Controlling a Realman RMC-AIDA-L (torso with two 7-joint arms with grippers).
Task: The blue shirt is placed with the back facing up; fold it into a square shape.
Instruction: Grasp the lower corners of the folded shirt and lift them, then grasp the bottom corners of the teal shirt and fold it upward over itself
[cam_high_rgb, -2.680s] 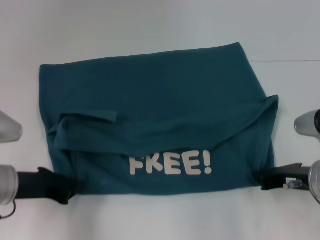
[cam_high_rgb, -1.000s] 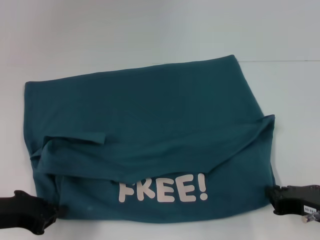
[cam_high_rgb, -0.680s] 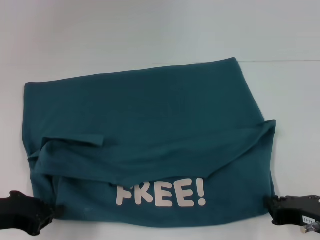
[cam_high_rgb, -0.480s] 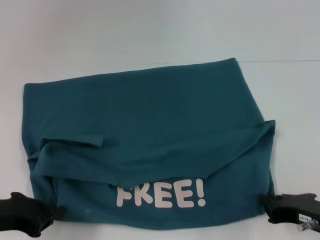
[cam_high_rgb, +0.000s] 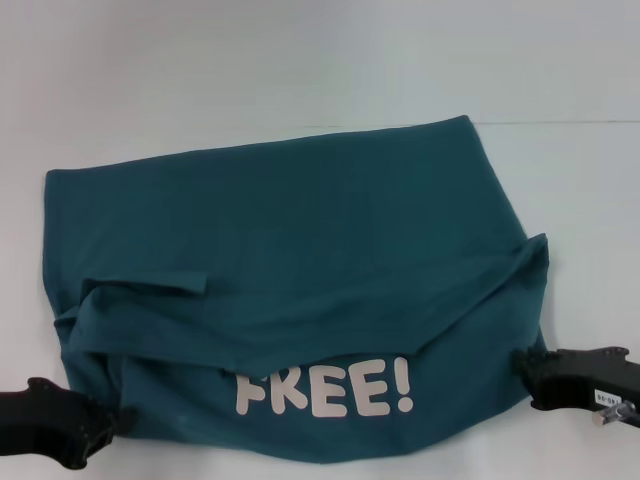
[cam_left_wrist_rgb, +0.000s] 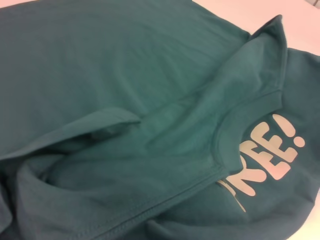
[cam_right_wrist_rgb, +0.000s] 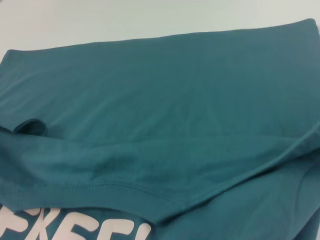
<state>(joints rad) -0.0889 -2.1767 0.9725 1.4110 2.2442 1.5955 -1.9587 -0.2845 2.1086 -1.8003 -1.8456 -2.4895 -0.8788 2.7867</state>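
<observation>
Head overhead; wrists near shirt (cam_high_rgb: 300, 270)

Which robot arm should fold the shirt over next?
Neither alone, likely both. The left pincer sits at the blue shirt's near left corner, the right pincer at its near right corner. Each seems to grip its corner, so lifting together looks best.

Both arms cut off by head-view edges. Left gripper (cam_high_rgb: 100, 428) and right gripper (cam_high_rgb: 530, 372) tips buried in blue shirt (cam_high_rgb: 300, 250) corners; grip probably closed, unconfirmed.
</observation>
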